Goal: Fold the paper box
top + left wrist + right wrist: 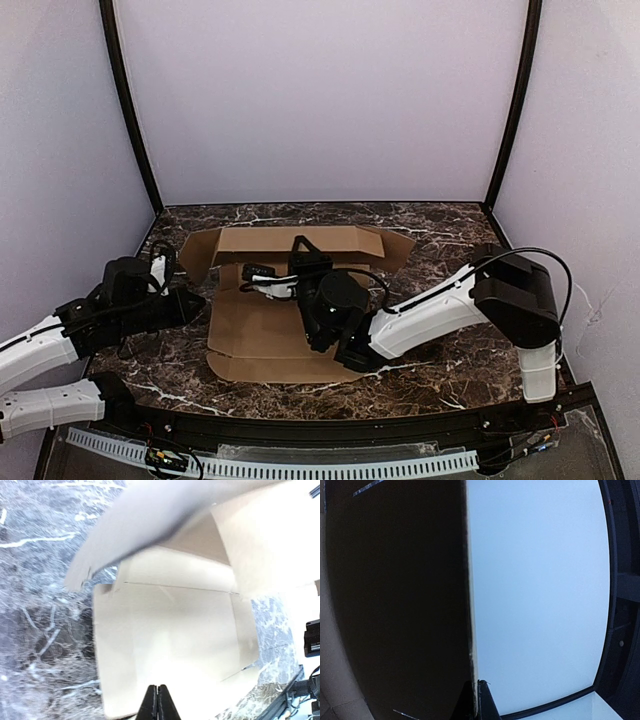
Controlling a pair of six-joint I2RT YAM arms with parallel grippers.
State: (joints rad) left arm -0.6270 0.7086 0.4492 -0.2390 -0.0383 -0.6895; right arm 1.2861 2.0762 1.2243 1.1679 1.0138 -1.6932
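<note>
The paper box (262, 335) lies mid-table, a brown sheet that is flat at the near end. Its back wall (250, 241) is raised, and 1 side flap (198, 255) splays out at each end of that wall.

My right gripper (300, 247) is at the wall's top edge, jaws pressed together. In the wrist view the edge runs straight down to the fingertips (482, 700), but I cannot tell whether they nip it or only lean on it.

My left gripper (197, 300) is also pressed together and holds nothing. It points at the sheet's left margin, well above the base panel.

I judge the step to be standing the wall square on its crease. To do that well, I should:

- keep the right hold low and steady, so the wall hinges on the crease and does not buckle;
- use the left tip as a flat pusher, pinning the base beside the crease so the sheet cannot slide on the marble table (450, 235);
- fold the left flap inward only once the wall is upright.

The main risk is the sheet skating away from me.
</note>
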